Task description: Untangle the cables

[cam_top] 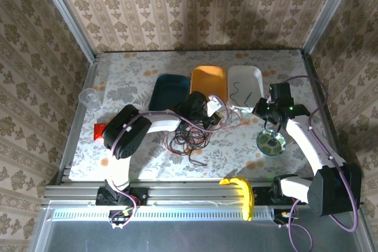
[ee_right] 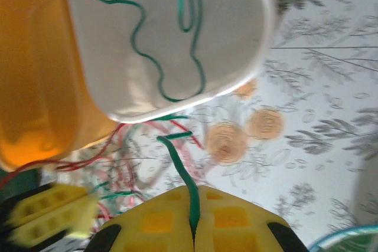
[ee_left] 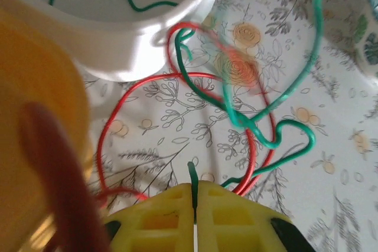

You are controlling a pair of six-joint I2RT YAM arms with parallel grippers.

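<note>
On the floral table (cam_top: 136, 69), the white tray (cam_top: 255, 75) is already holding 1 green cable (ee_right: 133, 41). The loose cables (cam_top: 188, 138), black and red, are lying tangled just in front of the orange tray (cam_top: 208, 78).

Left gripper (ee_left: 195, 192) is pinching a green strand (ee_left: 193, 174), jaws closed onto it. Right gripper (ee_right: 194, 200) is clamping a green length (ee_right: 180, 172) the same way. Cannot tell whether both are gripping 1 cable.

Judgement: green is crossing a red cable (ee_left: 101, 146) in 2 or more places. Drawing the grippers apart slowly and lifting should slip it free. If red is dragging, stop.
</note>
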